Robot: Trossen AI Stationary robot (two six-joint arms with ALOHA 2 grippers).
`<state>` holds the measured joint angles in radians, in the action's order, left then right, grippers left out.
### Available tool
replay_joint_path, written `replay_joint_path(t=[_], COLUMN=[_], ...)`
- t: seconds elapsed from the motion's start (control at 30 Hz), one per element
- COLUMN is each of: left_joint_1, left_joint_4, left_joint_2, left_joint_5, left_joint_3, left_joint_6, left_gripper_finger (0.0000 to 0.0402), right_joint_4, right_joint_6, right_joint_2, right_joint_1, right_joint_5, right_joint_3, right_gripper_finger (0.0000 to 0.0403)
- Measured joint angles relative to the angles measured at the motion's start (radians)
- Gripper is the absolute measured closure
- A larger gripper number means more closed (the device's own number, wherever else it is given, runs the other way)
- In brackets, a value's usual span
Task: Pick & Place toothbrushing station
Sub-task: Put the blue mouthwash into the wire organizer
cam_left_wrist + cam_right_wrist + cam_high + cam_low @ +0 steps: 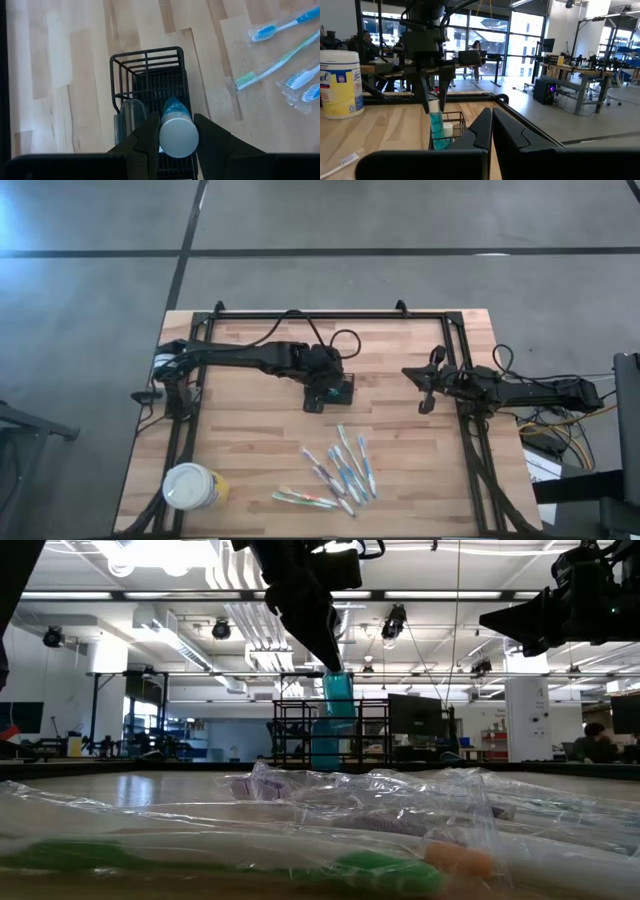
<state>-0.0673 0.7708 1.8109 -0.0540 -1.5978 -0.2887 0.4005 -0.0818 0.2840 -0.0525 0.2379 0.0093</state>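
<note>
here the left end effector [178,137] is pinching a teal bottle [176,127] upright over the black mesh caddy [150,80]; the right end effector [491,131] is waiting, fingers pressed together.

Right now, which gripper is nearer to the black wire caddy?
Left. The left gripper is directly above the caddy, holding a blue bottle over it. The right gripper waits off to the side.

Bright ceiling lights [150,552] flood the room evenly, shadows stay soft, and the wrapped toothbrushes [300,850] nearest the low camera are blurred, with glare on plastic
</note>
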Motion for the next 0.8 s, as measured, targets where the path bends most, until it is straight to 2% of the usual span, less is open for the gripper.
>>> replay_joint_path(t=[0.33, 0.8], left_joint_1=[-0.005, -0.005], left_joint_4=[-0.003, -0.033], left_joint_2=[0.001, 0.066], left_joint_5=[0.001, 0.002], left_joint_3=[0.0, -0.002], left_joint_6=[0.001, -0.01], left_gripper_finger=[0.0303, 0.0303], right_joint_4=[0.0, 0.011], right_joint_6=[-0.008, -0.008], right_joint_2=[0.0, 0.0], right_joint_1=[0.0, 0.0], right_joint_5=[0.0, 0.0], right_joint_3=[0.0, 0.001], right_gripper_finger=[0.0394, 0.0394])
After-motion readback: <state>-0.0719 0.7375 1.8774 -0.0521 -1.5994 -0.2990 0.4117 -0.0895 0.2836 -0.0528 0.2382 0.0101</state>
